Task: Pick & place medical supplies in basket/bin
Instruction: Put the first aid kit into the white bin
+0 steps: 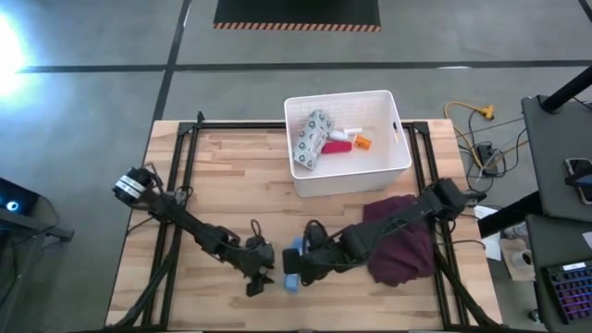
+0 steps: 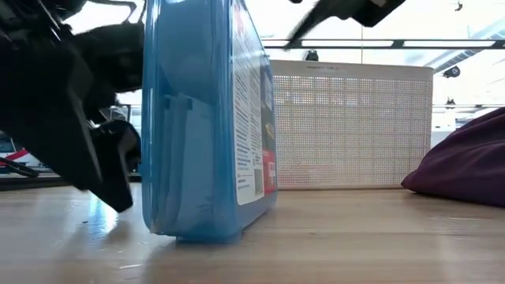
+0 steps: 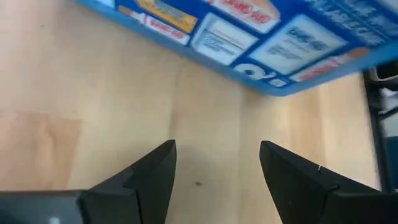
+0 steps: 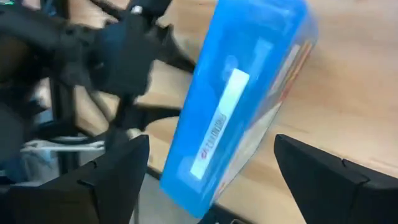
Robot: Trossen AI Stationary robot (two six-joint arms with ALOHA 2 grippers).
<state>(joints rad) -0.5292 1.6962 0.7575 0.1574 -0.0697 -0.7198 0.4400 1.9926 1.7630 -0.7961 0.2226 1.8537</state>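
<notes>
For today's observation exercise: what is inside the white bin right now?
In the white bin lie a grey-green dotted pouch, a red tube, an orange pill bottle and something small and white. Anything under the pouch is hidden.

We see a light wooden table point(image 1: 231, 185) carrying three items: a white bin point(image 1: 347, 176) at far centre, a maroon cloth point(image 1: 402, 242) at near right, and a blue first-aid box point(image 1: 291, 276) standing on edge at near centre.
</notes>
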